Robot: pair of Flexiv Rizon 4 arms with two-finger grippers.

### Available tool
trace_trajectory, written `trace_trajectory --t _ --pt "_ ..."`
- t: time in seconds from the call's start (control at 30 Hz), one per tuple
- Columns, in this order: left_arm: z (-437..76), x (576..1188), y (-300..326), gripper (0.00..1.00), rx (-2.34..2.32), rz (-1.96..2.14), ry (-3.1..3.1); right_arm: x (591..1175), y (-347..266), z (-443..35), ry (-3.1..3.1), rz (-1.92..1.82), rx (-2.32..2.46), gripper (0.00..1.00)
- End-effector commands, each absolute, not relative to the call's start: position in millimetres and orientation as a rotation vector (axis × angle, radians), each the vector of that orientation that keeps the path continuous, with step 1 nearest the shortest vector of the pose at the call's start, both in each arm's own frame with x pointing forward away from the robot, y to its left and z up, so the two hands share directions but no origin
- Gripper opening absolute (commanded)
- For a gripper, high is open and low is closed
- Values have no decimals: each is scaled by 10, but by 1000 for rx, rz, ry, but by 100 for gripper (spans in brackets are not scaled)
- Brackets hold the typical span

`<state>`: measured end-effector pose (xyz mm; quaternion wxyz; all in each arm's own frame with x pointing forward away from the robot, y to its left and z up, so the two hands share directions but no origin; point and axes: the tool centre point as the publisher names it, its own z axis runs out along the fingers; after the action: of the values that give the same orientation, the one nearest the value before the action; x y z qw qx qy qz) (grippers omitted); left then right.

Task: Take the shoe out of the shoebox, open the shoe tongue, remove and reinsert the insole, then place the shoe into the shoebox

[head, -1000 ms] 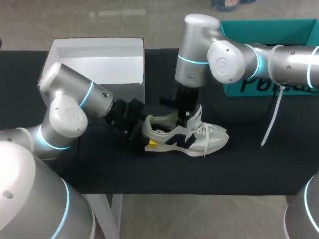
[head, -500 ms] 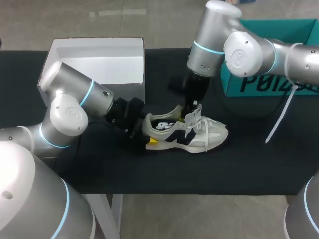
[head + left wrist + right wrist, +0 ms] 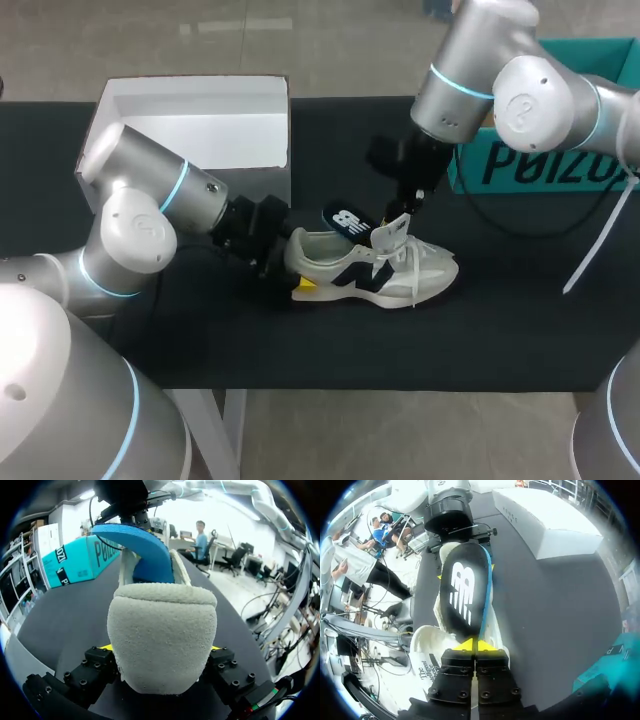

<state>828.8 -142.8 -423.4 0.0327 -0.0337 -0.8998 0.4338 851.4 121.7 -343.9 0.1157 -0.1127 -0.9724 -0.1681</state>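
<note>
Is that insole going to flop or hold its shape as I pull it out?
Likely floppy: the insole arches in a curve over the shoe. Probably light: the right tool lifts it pinching only its middle.

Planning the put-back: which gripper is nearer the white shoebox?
Left. The left gripper grips the shoe heel beside the shoebox; the right gripper holds the insole farther away.

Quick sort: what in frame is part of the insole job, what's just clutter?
Job: shoe; insole; shoebox; left gripper, clamping the shoe's heel; right gripper, pinching the insole.
Lying about: teal box; table.
</note>
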Motion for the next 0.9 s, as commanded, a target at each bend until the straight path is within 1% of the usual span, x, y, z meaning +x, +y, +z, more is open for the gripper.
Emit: trace_trajectory --t 0.03,0.23,0.53,0.7,0.9 --pt "-4256 8286 -1424 0 -105 1333 -2770 8476 1193 -3383 -2854 -568 -335 0" --pt "-4256 8286 -1424 0 -105 1333 -2770 8600 1560 -3297 -2826 -763 -259 0" --pt "-4256 8286 -1424 0 -105 1333 -2770 8774 1854 -3239 -2707 -1073 -331 0" --pt "-4256 8286 -1424 0 -105 1333 -2770 8822 1988 -2850 -2737 -1133 -291 0" --pt "-4256 8286 -1424 0 -105 1333 -2770 8798 1854 -2282 -2782 -1232 -309 0"
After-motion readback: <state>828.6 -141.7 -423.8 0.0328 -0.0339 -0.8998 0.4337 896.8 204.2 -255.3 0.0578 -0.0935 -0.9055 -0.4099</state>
